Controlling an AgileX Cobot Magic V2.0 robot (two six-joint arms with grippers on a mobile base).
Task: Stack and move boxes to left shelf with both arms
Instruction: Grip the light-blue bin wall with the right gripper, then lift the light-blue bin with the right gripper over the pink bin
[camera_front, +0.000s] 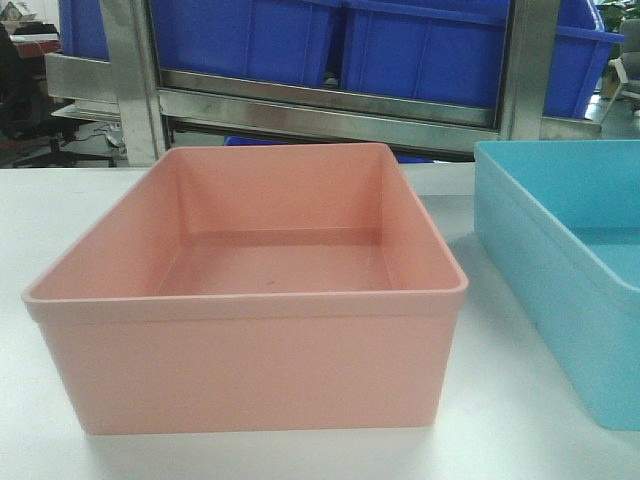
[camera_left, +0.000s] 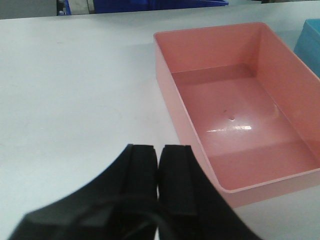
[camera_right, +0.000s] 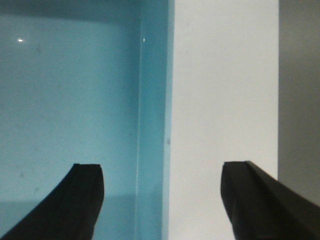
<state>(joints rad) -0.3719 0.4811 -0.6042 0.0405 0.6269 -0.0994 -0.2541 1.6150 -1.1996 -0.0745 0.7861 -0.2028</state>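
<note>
You have a white table (camera_front: 530, 455) filling the foreground, evenly lit, with a soft glare on its top. Behind its far edge stand several dark blue bins (camera_front: 250, 40). Far left you see a black office chair (camera_front: 18, 95) and cables (camera_front: 100, 132) on the floor (camera_front: 60, 155).

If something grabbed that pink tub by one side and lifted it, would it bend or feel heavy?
Probably light: the pink tub is empty and looks thin-walled. It likely keeps its shape, since the rolled rim stiffens the walls. Lifted by one wall alone it may tilt, and the shine on its glossy floor suggests smooth, somewhat slippery plastic.
</note>
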